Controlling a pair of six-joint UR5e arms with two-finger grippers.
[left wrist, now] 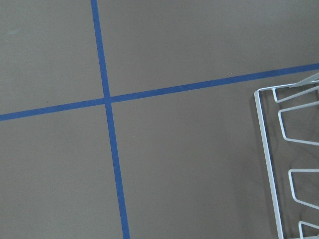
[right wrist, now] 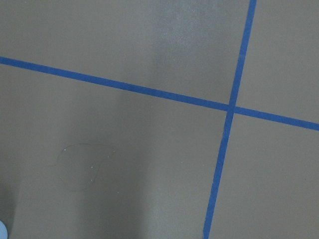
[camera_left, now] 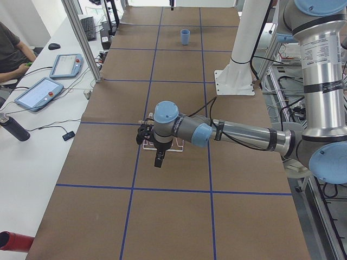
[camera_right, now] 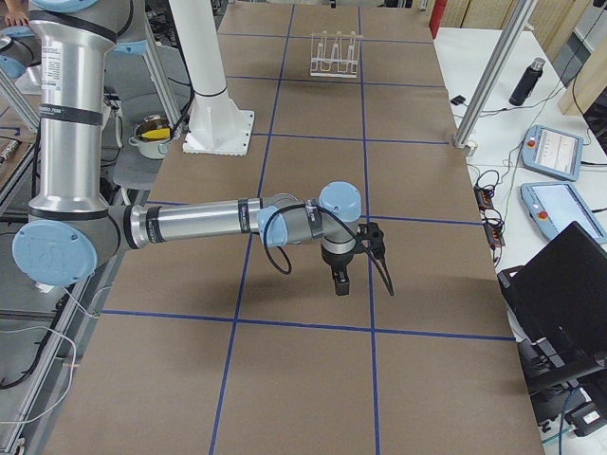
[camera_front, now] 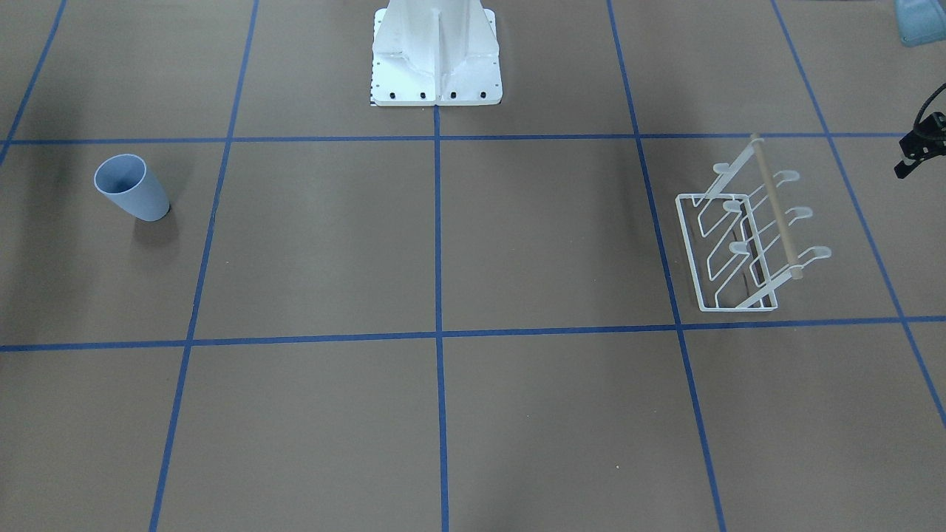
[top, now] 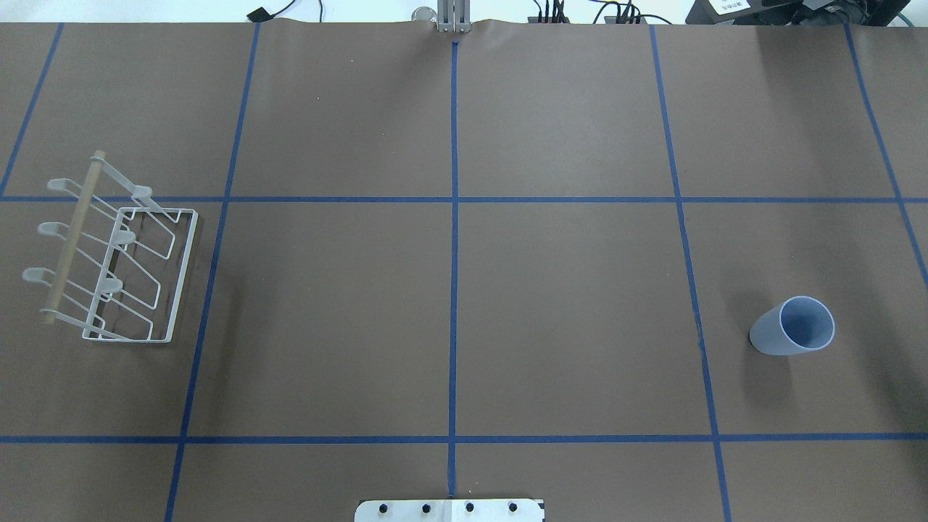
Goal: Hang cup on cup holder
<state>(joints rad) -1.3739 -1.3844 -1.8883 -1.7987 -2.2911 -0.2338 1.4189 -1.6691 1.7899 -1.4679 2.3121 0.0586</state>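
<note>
The pale blue cup stands upright, open end up, on the robot's right side of the table; it also shows in the overhead view and far off in the exterior left view. The white wire cup holder with its wooden rod stands on the robot's left side; its base edge shows in the left wrist view. My left gripper hangs pointing down just in front of the holder. My right gripper hangs pointing down; only an edge of the cup shows in that view. I cannot tell whether either is open or shut.
The large white bolted pedestal stands at the robot's side of the table. Blue tape lines divide the brown table. Tablets and a bottle lie on the side bench, where a person sits. A laptop sits beyond the table's far side.
</note>
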